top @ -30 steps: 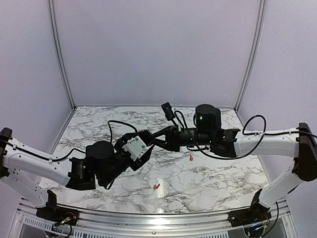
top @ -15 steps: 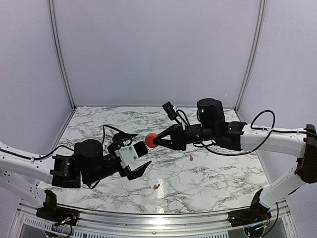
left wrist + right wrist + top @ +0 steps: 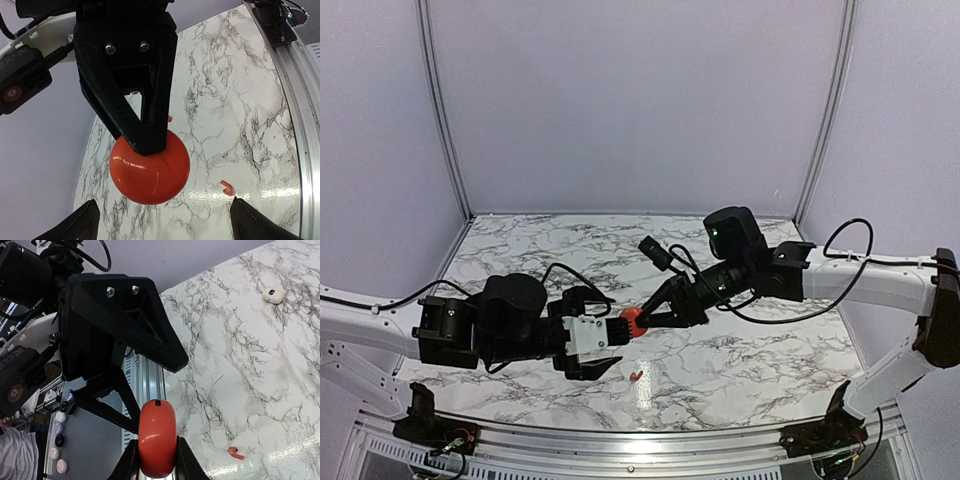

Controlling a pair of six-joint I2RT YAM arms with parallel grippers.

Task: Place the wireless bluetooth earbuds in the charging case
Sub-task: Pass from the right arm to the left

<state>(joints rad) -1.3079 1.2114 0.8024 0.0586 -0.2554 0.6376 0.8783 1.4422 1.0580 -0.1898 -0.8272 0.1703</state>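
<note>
Since the right fingers (image 3: 128, 463) pinch the smooth, round charging case (image 3: 157, 437) by one edge while the left fingers (image 3: 75, 225) gape wide, it could slip out.

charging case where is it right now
In the top view the charging case is near the middle, clamped in the right gripper above the table, right in front of the open left gripper.
</note>
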